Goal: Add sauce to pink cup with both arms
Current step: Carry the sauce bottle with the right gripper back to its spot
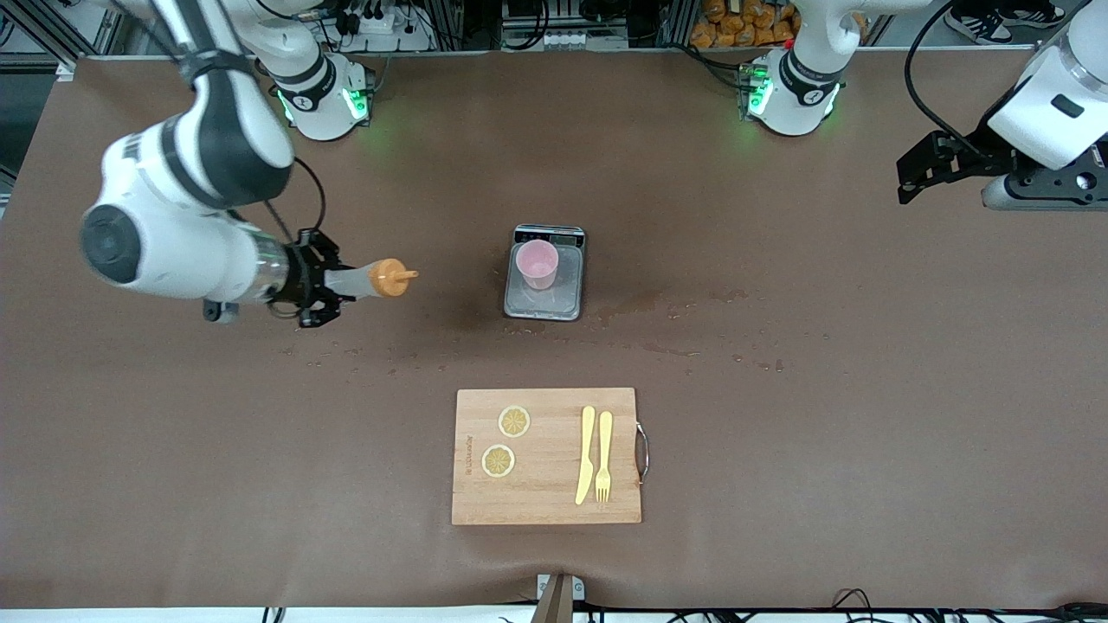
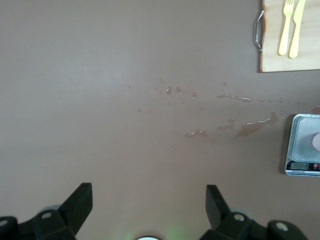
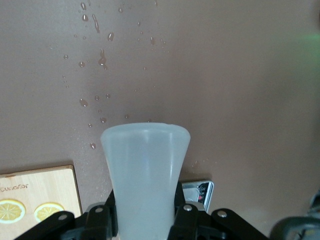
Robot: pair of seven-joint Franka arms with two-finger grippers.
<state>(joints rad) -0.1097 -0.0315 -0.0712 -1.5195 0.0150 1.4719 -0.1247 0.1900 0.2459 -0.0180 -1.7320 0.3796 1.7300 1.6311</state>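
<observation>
While my left gripper (image 2: 149, 200) waits spread wide over bare table, my right gripper (image 1: 322, 290) clamps the sauce bottle (image 1: 372, 280) sideways, nozzle toward the pink cup (image 1: 537, 263) on the scale (image 1: 544, 294).

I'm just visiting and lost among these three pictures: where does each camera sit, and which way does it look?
Front view: high across the table, facing both arms; right gripper holds the sauce bottle in the air, left gripper waits open.
Left wrist view: on the left wrist, looking down at the wet table; its two open fingers show.
Right wrist view: on the right wrist, along the gripped bottle; its fingers show.
Shared: all three show the scale and cutting board.
</observation>
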